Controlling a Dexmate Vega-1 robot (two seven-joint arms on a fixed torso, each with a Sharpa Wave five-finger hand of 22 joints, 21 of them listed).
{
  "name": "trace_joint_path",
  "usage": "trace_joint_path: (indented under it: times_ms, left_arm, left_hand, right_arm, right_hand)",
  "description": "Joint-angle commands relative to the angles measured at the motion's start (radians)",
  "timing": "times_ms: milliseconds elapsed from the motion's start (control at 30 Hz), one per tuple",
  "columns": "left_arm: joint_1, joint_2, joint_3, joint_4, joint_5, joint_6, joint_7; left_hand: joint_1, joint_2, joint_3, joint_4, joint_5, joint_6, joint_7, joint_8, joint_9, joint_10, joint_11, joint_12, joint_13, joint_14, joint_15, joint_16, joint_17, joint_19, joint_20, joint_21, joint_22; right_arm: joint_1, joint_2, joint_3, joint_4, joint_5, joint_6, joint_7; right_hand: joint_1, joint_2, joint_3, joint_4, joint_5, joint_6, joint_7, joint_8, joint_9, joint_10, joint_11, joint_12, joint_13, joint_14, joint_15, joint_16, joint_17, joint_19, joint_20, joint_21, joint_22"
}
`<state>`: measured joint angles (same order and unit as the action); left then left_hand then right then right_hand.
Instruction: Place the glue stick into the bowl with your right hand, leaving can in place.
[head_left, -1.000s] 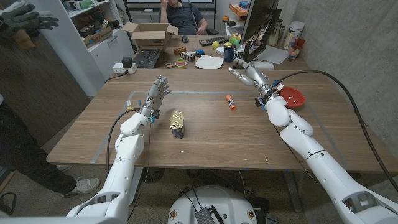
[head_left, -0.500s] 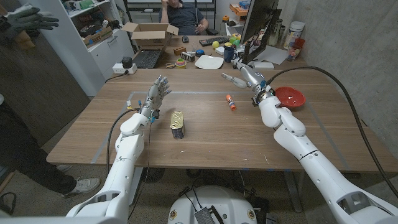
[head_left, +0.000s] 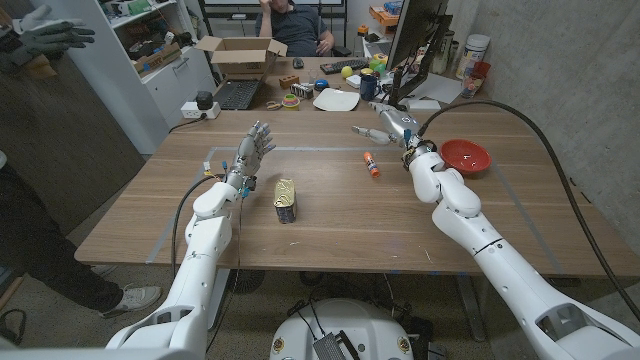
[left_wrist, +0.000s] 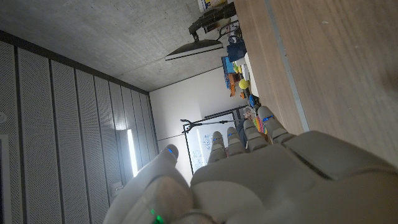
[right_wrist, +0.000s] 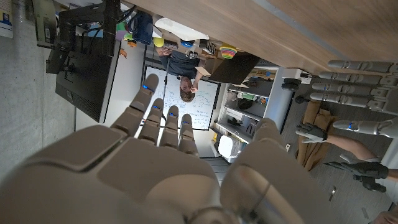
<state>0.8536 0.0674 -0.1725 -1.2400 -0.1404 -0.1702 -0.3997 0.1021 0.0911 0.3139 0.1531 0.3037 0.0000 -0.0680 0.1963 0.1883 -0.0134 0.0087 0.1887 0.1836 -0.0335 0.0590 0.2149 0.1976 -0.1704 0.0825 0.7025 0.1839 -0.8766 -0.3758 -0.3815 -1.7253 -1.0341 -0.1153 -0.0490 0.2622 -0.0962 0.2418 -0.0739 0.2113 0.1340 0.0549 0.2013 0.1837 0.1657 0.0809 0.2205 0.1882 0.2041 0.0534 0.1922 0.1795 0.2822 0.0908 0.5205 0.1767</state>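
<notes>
Left hand (head_left: 254, 146) raised over table (head_left: 330, 225), fingers apart, holding nothing. Can (head_left: 286, 199) upright just beside it. Glue stick (head_left: 371, 164) lying on table past centre. Right hand (head_left: 385, 124) open, empty, hovering just beyond glue stick. Red bowl (head_left: 466, 155) farthest right.

The glue stick's (head_left: 371, 164) label is too small to read.
</notes>
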Motion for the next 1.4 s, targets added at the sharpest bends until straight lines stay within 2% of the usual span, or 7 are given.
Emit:
trace_joint_path:
  times_ms: [33, 267, 467, 600, 833, 1100, 1400]
  left_arm:
    - [-0.005, -0.001, -0.001, 0.010, 0.001, -0.005, -0.003]
    - [-0.010, -0.002, -0.001, 0.019, -0.005, -0.013, -0.015]
    - [-0.013, -0.003, -0.003, 0.024, -0.006, -0.018, -0.016]
    - [-0.017, -0.004, -0.005, 0.032, -0.009, -0.025, -0.021]
    - [-0.018, -0.002, -0.006, 0.038, -0.009, -0.032, -0.028]
    - [-0.024, -0.002, -0.010, 0.053, -0.010, -0.040, -0.030]
    - [-0.036, -0.001, -0.010, 0.082, -0.010, -0.061, -0.041]
  left_hand:
    - [0.005, -0.002, -0.005, 0.000, 0.004, -0.005, -0.006, 0.005, 0.002, -0.003, 0.006, 0.004, 0.006, 0.000, 0.008, 0.002, 0.005, -0.019, 0.006, -0.001, 0.001]
    - [0.004, -0.002, -0.006, 0.000, 0.004, -0.005, -0.006, 0.005, 0.002, -0.004, 0.005, 0.004, 0.006, 0.000, 0.008, 0.002, 0.005, -0.019, 0.006, -0.002, 0.002]
    - [0.003, -0.003, -0.008, 0.000, 0.005, -0.006, -0.007, 0.004, 0.002, -0.004, 0.006, 0.004, 0.006, 0.000, 0.008, 0.002, 0.005, -0.019, 0.007, -0.003, 0.002]
    - [0.003, -0.003, -0.009, 0.000, 0.005, -0.006, -0.006, 0.004, 0.002, -0.004, 0.006, 0.004, 0.006, -0.001, 0.009, 0.001, 0.005, -0.019, 0.007, -0.004, 0.002]
    - [0.002, -0.004, -0.010, 0.000, 0.005, -0.007, -0.006, 0.004, 0.002, -0.004, 0.005, 0.004, 0.006, 0.000, 0.008, 0.001, 0.005, -0.020, 0.009, -0.005, 0.002]
    - [0.001, -0.005, -0.012, 0.000, 0.006, -0.007, -0.006, 0.004, 0.002, -0.004, 0.006, 0.004, 0.006, 0.000, 0.008, 0.001, 0.005, -0.019, 0.010, -0.007, 0.002]
    - [0.001, -0.005, -0.014, 0.000, 0.007, -0.008, -0.006, 0.004, 0.002, -0.004, 0.011, 0.005, 0.006, 0.000, 0.009, 0.001, 0.005, -0.020, 0.010, -0.009, 0.002]
  right_arm:
    - [0.018, -0.006, -0.052, -0.013, -0.119, -0.092, 0.100]
    - [0.038, 0.000, -0.095, -0.010, -0.189, -0.137, 0.171]
    - [0.058, 0.010, -0.137, 0.002, -0.261, -0.182, 0.225]
    - [0.074, 0.010, -0.164, 0.016, -0.298, -0.190, 0.240]
    - [0.098, 0.016, -0.194, 0.036, -0.326, -0.201, 0.295]
    - [0.128, 0.023, -0.220, 0.061, -0.349, -0.212, 0.357]
    - [0.159, 0.034, -0.229, 0.094, -0.343, -0.229, 0.416]
  right_hand:
    - [-0.010, -0.018, -0.012, 0.001, 0.010, -0.012, 0.004, -0.010, 0.006, -0.009, -0.001, -0.008, 0.003, 0.012, 0.007, 0.001, 0.006, 0.011, 0.018, -0.004, 0.001]
    - [-0.017, -0.032, -0.027, 0.002, 0.019, -0.029, 0.019, -0.013, 0.006, -0.013, 0.001, -0.008, 0.004, 0.034, -0.001, 0.007, 0.006, 0.012, -0.013, -0.013, 0.001]
    - [0.000, -0.037, -0.032, -0.008, 0.031, -0.041, -0.009, -0.013, 0.007, -0.021, -0.004, -0.009, 0.005, 0.031, -0.003, 0.002, 0.005, 0.031, 0.031, -0.015, 0.001]
    - [0.033, -0.024, -0.025, -0.022, 0.042, -0.043, -0.013, -0.009, 0.007, -0.016, -0.005, -0.006, 0.005, 0.048, -0.010, 0.006, 0.005, 0.069, 0.032, -0.010, 0.001]
    - [0.086, -0.021, -0.022, -0.045, 0.058, -0.015, 0.025, 0.002, 0.007, 0.019, -0.008, 0.008, 0.005, 0.096, -0.034, 0.012, 0.004, 0.112, -0.011, -0.012, 0.001]
    - [0.081, -0.027, -0.035, -0.041, 0.062, 0.020, 0.039, 0.012, 0.007, 0.028, 0.007, 0.010, 0.005, 0.109, -0.037, 0.011, 0.006, 0.125, -0.046, -0.017, 0.001]
    - [0.067, -0.037, -0.060, -0.034, 0.071, 0.068, 0.067, 0.020, 0.007, 0.053, 0.032, 0.016, 0.005, 0.133, -0.043, 0.011, 0.008, 0.178, -0.100, -0.013, 0.001]
